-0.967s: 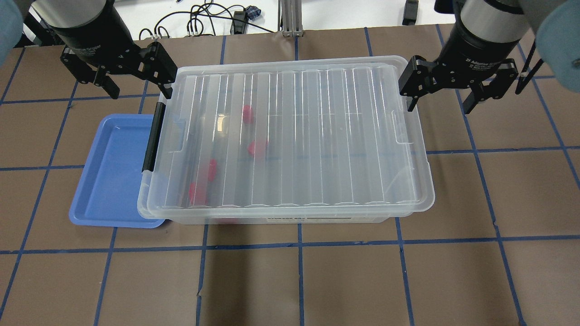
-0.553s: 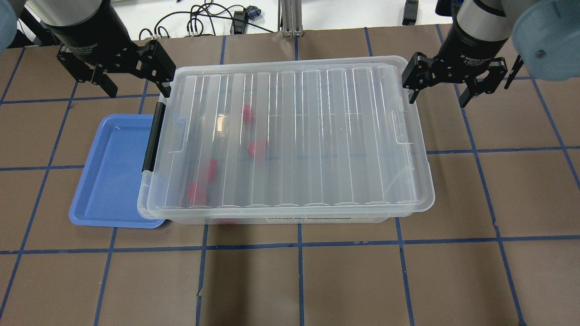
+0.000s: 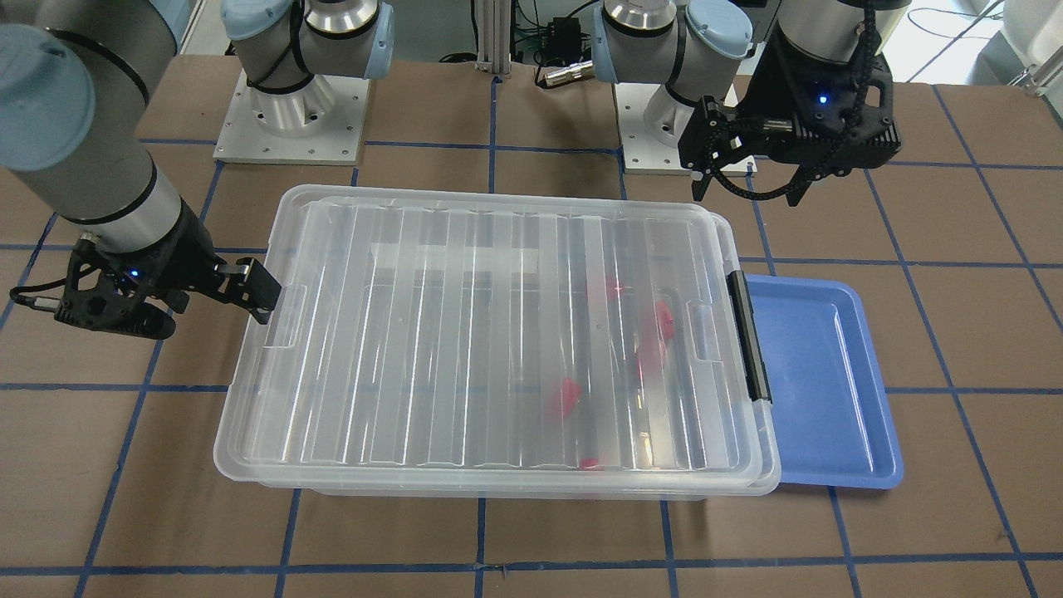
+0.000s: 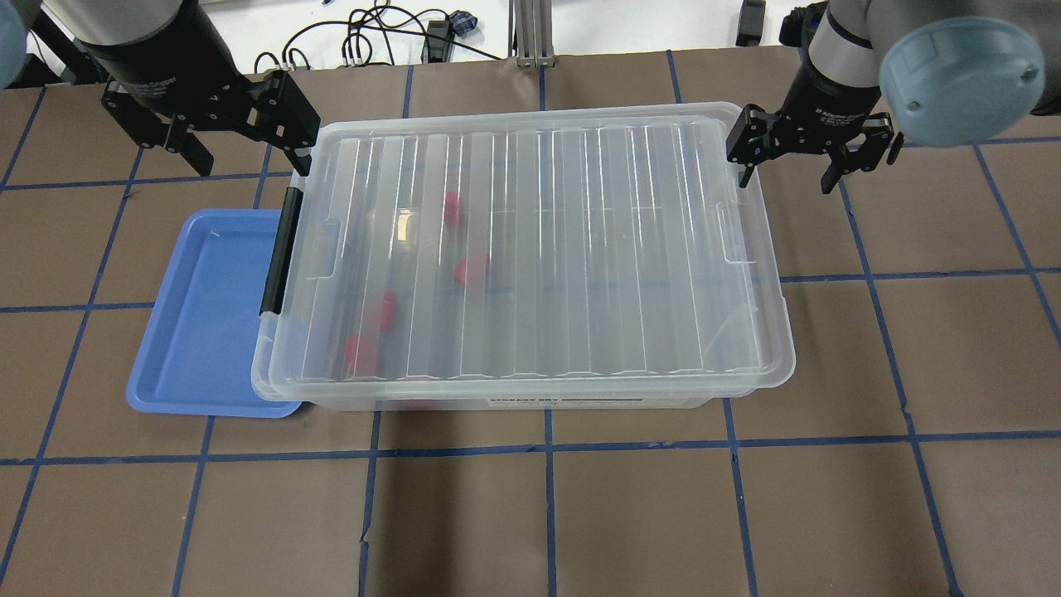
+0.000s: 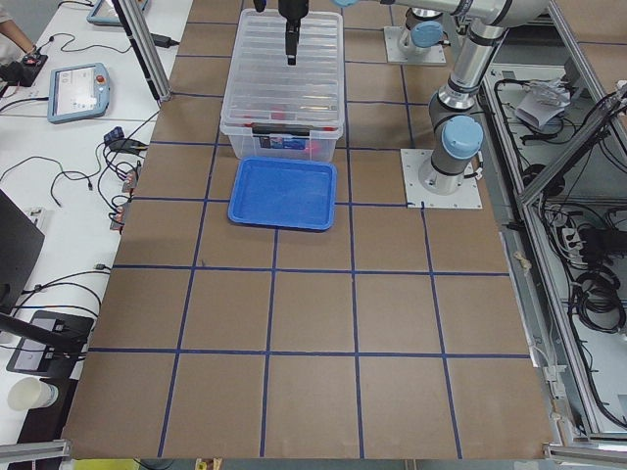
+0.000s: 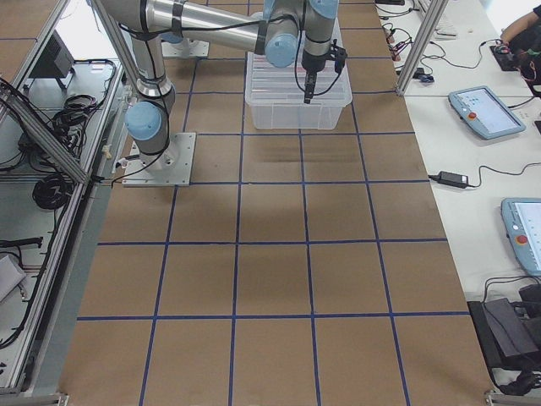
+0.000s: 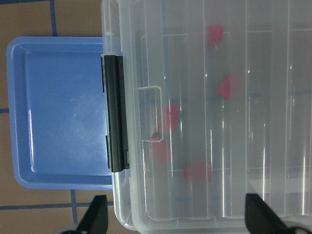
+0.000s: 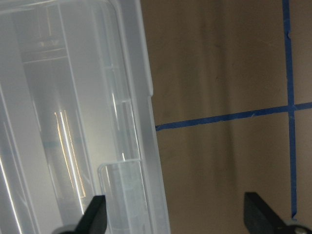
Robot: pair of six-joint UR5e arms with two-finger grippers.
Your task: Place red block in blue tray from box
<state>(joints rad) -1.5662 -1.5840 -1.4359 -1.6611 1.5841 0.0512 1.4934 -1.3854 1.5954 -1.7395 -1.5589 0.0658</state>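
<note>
Red blocks (image 4: 471,269) x5 in box (image 4: 622,249), 1 blue tray (image 4: 207,323)

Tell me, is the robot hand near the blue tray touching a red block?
Apart. The left wrist view shows the red blocks inside the lidded box, well clear of the fingers of the left gripper.

The overhead view looks forward and down on the bench (image 4: 547,514); the front-facing view looks steeply down from the opposite side — both take in the whole box (image 4: 622,249) and the blue tray (image 4: 199,332). Two side views stand far off, one at each bench end, looking along it. Each wrist view sits close over one end of the box — the left shares the blue tray.
</note>
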